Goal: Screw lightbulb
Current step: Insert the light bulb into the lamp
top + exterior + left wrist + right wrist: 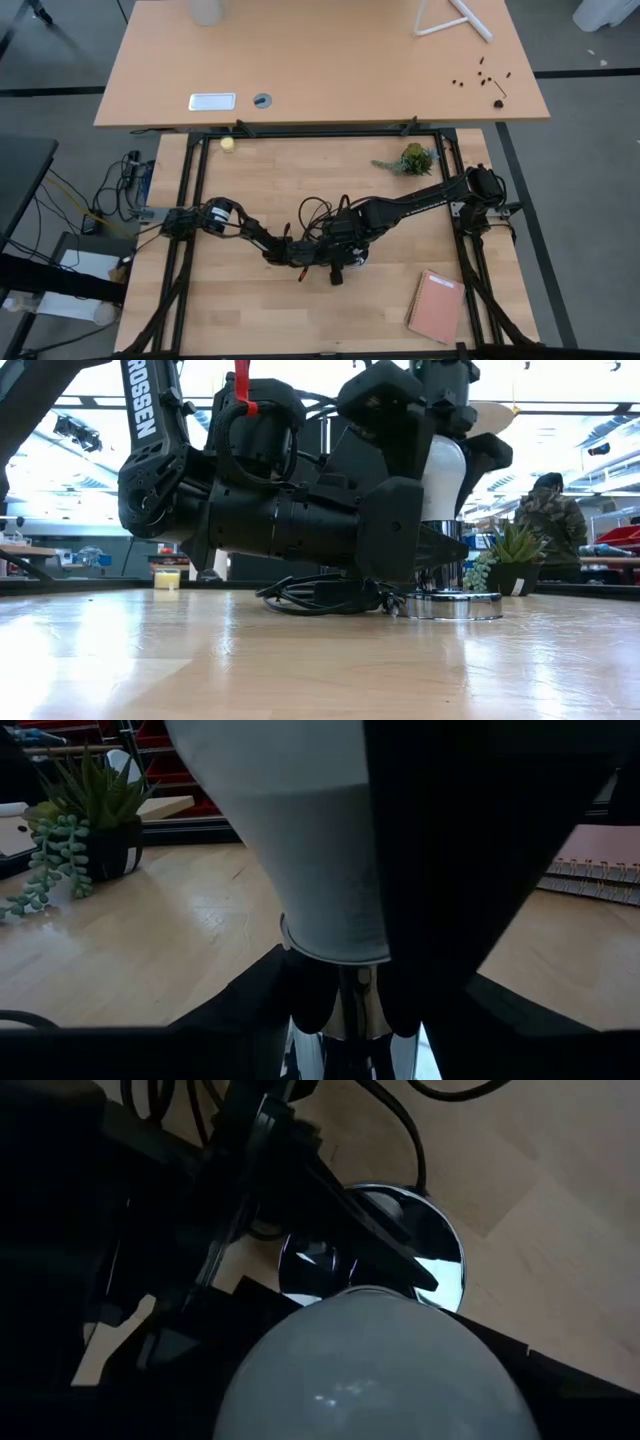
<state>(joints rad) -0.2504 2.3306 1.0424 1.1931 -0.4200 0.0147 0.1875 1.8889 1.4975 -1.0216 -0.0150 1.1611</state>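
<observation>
The white lightbulb (442,475) stands upright, its narrow end down in the silver socket stem (355,1005). The stem rises from a round silver disc (455,606) that lies flat on the wooden table. My right gripper (445,460) hangs over the bulb, shut on it. In the right wrist view the bulb's dome (370,1380) fills the bottom, with the disc (440,1260) beyond it. My left gripper (355,1025) reaches in level just above the table and is shut on the socket stem. In the high view both grippers meet at mid-table (345,250). My left gripper pinches the socket's silver stem (352,992) between its two fingers, just under the bulb's neck. It comes in level from the table's left side. The socket stands upright with its disc on the table. My right gripper holds the bulb's wide glass part (450,480) between its two fingers (488,458), one on each side. The fingers come from above and point down. The bulb stands upright, its lower end in the socket.
The socket's black cord (320,598) lies coiled behind my left gripper. A potted plant (412,160) stands at the far right, a pink notebook (436,305) near the front right, and a small yellow thing (228,144) at the far left. A person (548,525) is beyond the table.
</observation>
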